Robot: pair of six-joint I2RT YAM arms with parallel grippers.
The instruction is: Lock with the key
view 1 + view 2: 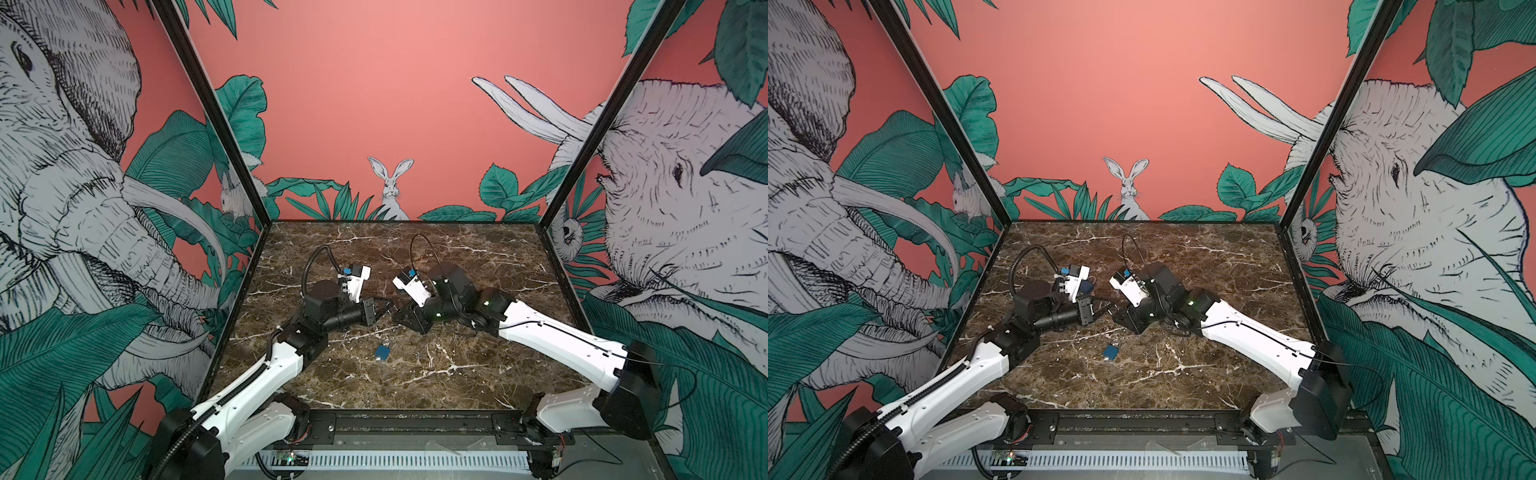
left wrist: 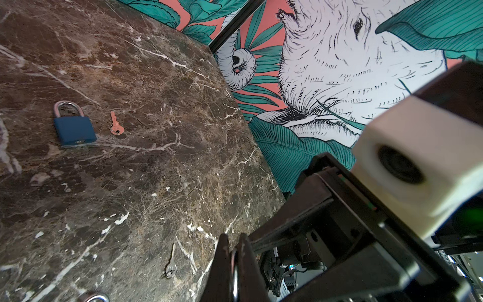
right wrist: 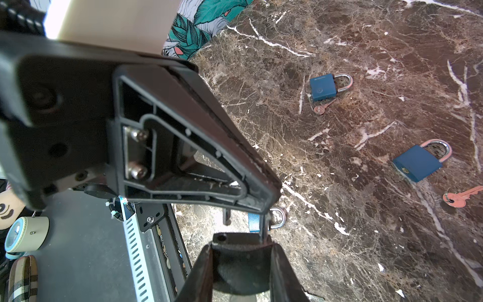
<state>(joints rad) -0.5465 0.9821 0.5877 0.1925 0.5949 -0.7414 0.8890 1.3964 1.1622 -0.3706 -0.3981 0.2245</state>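
Observation:
My two grippers meet tip to tip over the middle of the marble table (image 1: 478, 374). The left gripper (image 2: 232, 243) is shut, with a thin bright metal piece, the padlock's shackle, pinched edge-on between its fingers. In a top view it (image 1: 384, 308) faces the right gripper (image 1: 401, 316). The right gripper (image 3: 243, 245) is shut on a dark shadowed block with a hole at one corner, the padlock (image 3: 243, 261). A thin dark bar runs from the left fingertip down to that block. Whether it enters the block is hidden.
A blue padlock (image 1: 382, 352) lies on the table in front of the grippers. Further blue padlocks (image 3: 322, 87) (image 3: 418, 162) lie on the marble, each beside a copper key (image 3: 320, 108) (image 3: 460, 197). A loose silver key (image 2: 171, 264) lies near the left fingers.

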